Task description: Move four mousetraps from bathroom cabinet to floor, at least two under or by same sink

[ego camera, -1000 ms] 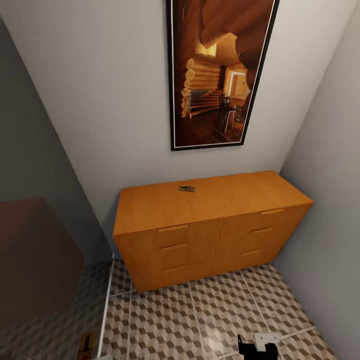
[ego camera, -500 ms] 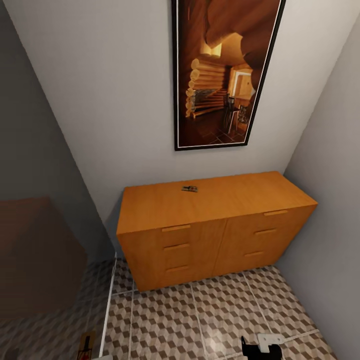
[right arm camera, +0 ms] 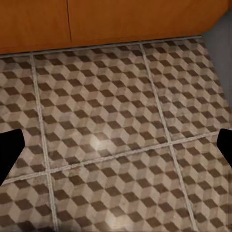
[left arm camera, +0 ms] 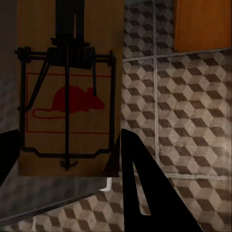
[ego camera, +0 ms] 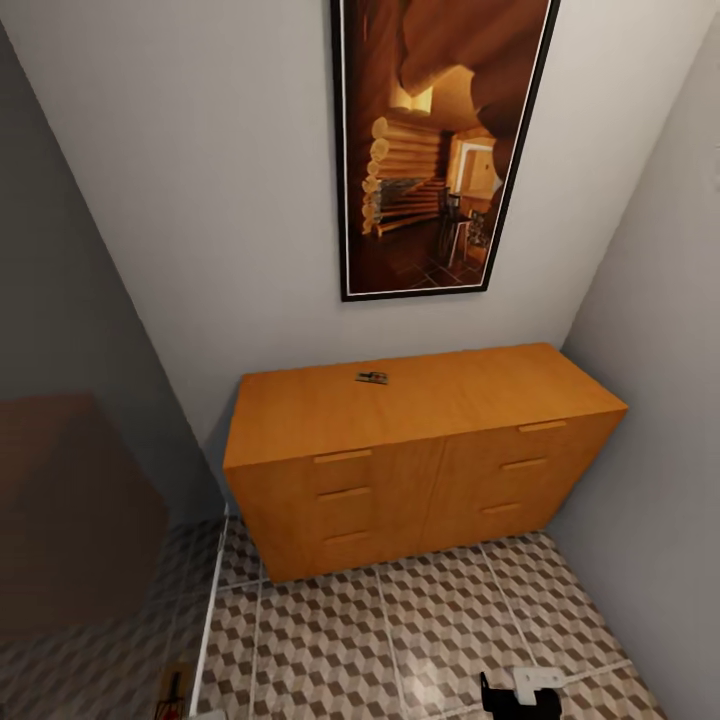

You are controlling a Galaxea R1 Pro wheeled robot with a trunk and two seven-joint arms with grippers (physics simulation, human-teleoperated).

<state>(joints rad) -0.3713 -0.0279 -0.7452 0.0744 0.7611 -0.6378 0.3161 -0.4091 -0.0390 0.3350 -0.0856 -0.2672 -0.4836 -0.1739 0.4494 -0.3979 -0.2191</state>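
Head view, from left to right: at the bottom left edge I see a small tan-wood mousetrap [ego camera: 172,693] hanging low over the brown, beige and white cube-patterned tile floor [ego camera: 400,640]. My left gripper [left arm camera: 67,159] carries it; in the left wrist view the trap, printed with a red mouse outline, sits between the dark fingers [left arm camera: 145,193], so the jaws are clamped on it. In the middle stands the low orange-brown wooden cabinet [ego camera: 420,450] with slim bar handles, against a white wall under a tall framed picture of a log interior [ego camera: 440,150]. A second tiny mousetrap [ego camera: 372,378] lies on the cabinet's top, near its back edge. At the bottom right, my right gripper [ego camera: 520,695] hangs low above the tiles; its wrist view shows dark fingertips [right arm camera: 9,152] at opposite edges, so its jaws stand wide apart and empty.

I judge I am mid-fetch: one trap in hand, one waiting. Next, I would reach the free right arm up to the cabinet top.
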